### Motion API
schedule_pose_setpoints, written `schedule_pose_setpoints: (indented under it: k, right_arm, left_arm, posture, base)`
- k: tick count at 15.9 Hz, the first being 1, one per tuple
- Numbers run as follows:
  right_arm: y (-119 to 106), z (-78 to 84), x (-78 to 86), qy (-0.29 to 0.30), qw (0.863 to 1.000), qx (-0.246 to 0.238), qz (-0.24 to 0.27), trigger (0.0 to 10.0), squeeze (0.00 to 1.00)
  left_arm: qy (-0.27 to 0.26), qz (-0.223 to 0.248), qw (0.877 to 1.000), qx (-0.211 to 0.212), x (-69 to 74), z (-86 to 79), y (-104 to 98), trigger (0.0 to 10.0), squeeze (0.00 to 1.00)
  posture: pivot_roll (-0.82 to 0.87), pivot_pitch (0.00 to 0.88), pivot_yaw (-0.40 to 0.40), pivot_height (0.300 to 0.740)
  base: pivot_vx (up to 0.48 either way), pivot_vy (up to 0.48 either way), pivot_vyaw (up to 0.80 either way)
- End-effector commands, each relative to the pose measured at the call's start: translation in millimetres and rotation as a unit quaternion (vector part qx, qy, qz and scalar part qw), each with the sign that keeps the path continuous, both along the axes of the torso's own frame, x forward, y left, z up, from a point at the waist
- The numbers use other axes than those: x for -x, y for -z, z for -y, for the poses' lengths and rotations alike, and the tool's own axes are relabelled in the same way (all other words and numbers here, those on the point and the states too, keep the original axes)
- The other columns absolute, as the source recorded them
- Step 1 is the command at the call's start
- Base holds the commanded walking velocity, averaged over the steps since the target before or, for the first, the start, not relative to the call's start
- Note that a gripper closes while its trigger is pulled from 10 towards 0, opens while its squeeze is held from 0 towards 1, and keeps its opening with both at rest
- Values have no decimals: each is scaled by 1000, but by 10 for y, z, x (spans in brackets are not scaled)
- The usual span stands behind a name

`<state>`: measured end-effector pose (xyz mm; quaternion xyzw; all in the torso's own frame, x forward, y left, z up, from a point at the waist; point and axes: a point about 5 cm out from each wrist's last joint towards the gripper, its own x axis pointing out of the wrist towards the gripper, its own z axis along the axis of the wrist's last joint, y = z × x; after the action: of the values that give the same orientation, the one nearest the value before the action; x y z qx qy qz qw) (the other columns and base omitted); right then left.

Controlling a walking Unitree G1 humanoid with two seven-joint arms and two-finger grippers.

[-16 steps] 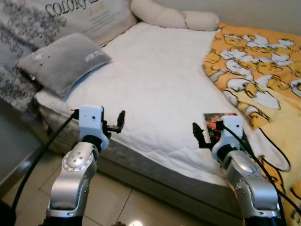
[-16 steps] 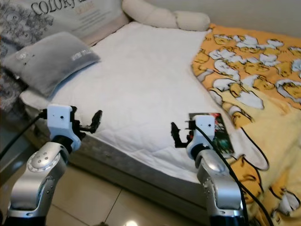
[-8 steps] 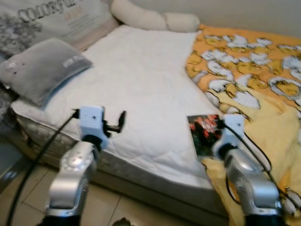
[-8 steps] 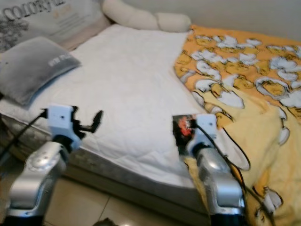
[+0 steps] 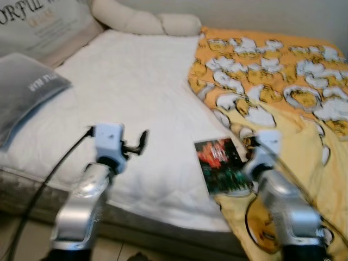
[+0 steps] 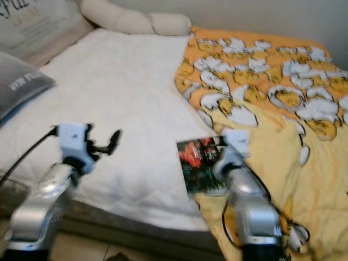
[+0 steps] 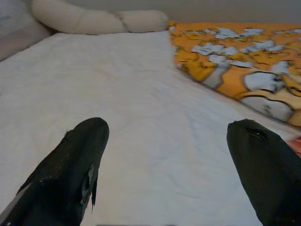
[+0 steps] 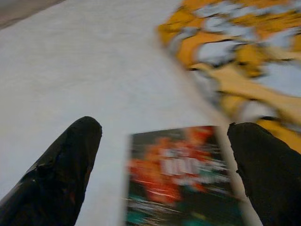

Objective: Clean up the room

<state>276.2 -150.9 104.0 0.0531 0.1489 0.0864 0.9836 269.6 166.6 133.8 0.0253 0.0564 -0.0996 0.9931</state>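
A book [image 5: 222,166] with a dark cover and red print lies flat near the bed's front edge, where the white mattress [image 5: 136,92] meets the yellow duck-print blanket [image 5: 283,98]. My right gripper [image 8: 164,155] is open just short of the book [image 8: 181,181], one black finger [image 8: 61,169] to each side of it. Its blurred wrist [image 5: 265,147] sits at the book's right edge. Further left, my left gripper [image 7: 169,155] is open with nothing in it, held over bare mattress [image 7: 141,94].
A grey pillow [image 5: 24,89] lies at the mattress's left end, with a printed cushion [image 5: 38,22] behind it. A cream bolster [image 5: 144,22] runs along the far wall. The blanket covers the bed's right half and hangs over the front edge.
The camera has swung right, so the pillow slid towards the left edge and the book towards the middle. My right gripper now sits at the book's right side. The left stays open.
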Motion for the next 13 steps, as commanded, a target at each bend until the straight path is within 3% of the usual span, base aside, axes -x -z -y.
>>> schedule_pose_setpoints:
  k: [1,2,5,7,8,9,10,11,13]
  right_arm:
    - [41,158,-4,17,1000,5,-24,10000,757]
    - [71,198,-5,15,999,9,-38,10000,39]
    - [236,466,4,16,993,20,-116,10000,0]
    - [321,710,-28,32,987,-9,-156,10000,0]
    - [342,794,-43,36,985,-15,-169,10000,0]
    - [360,854,-60,32,983,-29,-178,10000,0]
    - [388,946,-89,15,976,-82,-202,10000,0]
    - [420,994,-108,11,971,-105,-217,10000,0]
    - [487,1066,-125,7,964,-108,-244,10000,0]
  left_arm:
    - [42,-8,999,9,3,87,-10,10000,584]
    - [58,-14,998,4,13,101,-1,10000,576]
    - [152,-51,987,-2,60,182,33,10000,573]
    - [232,-84,969,-21,75,226,54,10000,373]
    - [258,-94,961,-32,74,234,59,10000,373]
    - [276,-104,955,-40,71,240,66,10000,263]
    - [309,-130,941,-50,67,247,81,10000,224]
    - [326,-138,934,-53,70,261,84,10000,157]
    - [348,-150,924,-59,65,292,85,10000,75]
  posture:
    - [44,0,-6,740]
    - [43,0,-4,740]
    - [30,0,10,740]
    - [25,0,15,740]
    - [24,0,16,740]
    - [18,0,21,740]
    - [12,0,27,740]
    - [8,0,31,740]
    - [9,0,32,740]
  base:
    - [0,0,0]
    - [0,0,0]
    - [0,0,0]
    - [0,0,0]
    - [0,0,0]
    - [0,0,0]
    - [0,0,0]
    - [0,0,0]
    - [0,0,0]
